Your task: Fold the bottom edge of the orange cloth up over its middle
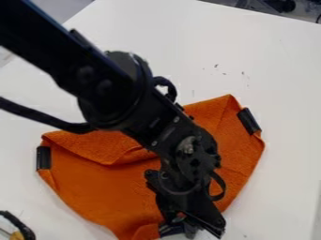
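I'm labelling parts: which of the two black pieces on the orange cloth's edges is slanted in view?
The right-hand black piece on the orange cloth slants; the left-hand black piece runs nearly vertically.

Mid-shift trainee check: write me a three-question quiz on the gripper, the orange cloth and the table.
1. Multiple choice: Where in the picture is the gripper?
A) At the top right corner
B) Near the bottom edge, by the lower part of the orange cloth
C) At the left edge, halfway up

2. True or false: The orange cloth lies perfectly smooth on the white table, without a fold.

3. Fill in: As pictured, one black tab is at the orange cloth's left side, another at its upper ____.

Key: 1 B; 2 false; 3 right.
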Tool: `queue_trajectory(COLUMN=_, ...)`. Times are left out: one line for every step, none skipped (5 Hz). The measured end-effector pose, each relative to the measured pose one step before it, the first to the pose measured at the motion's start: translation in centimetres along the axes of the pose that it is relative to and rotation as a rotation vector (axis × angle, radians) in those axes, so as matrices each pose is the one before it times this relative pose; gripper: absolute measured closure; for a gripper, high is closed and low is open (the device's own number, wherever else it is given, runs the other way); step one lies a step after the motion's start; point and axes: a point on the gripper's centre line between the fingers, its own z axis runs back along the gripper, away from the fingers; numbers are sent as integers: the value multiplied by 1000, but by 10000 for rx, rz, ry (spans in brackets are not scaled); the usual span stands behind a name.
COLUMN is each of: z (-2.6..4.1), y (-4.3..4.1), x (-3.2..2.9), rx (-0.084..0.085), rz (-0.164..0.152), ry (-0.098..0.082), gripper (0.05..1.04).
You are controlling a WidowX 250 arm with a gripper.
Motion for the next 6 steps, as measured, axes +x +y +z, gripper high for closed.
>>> queue_trajectory(z=32, y=72, x=244, rx=-12, rz=-109, ry=-92, gripper=828)
queue_trajectory(z=375, y=374, x=369, rx=107, rz=-54, ry=322, gripper=945)
queue_trajectory(z=3284, y=425, x=1826, rx=-256, rz=145, ry=605, gripper=996)
queue_trajectory(z=2610, y=1249, x=1581, rx=-395, rz=353, ry=186, gripper=1000)
queue_trajectory(z=-790, y=2990, x=1453, rx=-617, rz=-125, ry=-276, gripper=1000)
queue_trajectory(z=-1241, y=2090, x=1158, rx=-607, rz=-377, ry=-130, gripper=1000)
